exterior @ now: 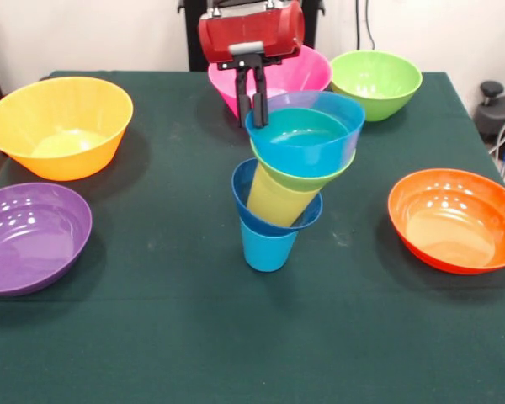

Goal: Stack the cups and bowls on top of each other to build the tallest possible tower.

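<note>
The tower stands mid-table. A light blue cup (267, 248) is at the bottom and carries a dark blue bowl (246, 198). A yellow cup (273, 202) leans to the right inside that bowl. On the yellow cup sit a small green bowl (307, 178) and, on top, a light blue bowl (320, 147), both tilted. My gripper (251, 122) comes down at the far left rim of the light blue bowl, its fingers close together on that rim.
Larger bowls ring the tower: pink (307, 71) and green (376, 84) at the back, yellow-orange (59, 126) at the left, purple (29, 240) at the near left, orange (454, 220) at the right. The cloth is dark green.
</note>
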Robot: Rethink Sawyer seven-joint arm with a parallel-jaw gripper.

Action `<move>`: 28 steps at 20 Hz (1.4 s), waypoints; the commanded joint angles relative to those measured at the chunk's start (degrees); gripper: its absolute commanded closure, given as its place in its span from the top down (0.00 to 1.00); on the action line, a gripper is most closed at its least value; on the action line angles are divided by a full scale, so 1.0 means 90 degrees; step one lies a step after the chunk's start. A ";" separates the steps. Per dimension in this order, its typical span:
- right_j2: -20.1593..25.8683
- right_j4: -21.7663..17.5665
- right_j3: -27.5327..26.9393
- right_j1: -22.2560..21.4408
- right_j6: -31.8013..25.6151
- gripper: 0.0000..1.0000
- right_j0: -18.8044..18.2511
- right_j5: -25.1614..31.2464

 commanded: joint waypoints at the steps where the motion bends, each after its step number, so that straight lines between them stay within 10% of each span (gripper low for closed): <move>1: -0.0232 -0.0005 -0.0179 0.0370 0.0466 0.00 0.0161 0.0156; 28: 0.0143 -0.0235 -0.0177 0.0331 0.0227 0.00 -0.0333 0.0355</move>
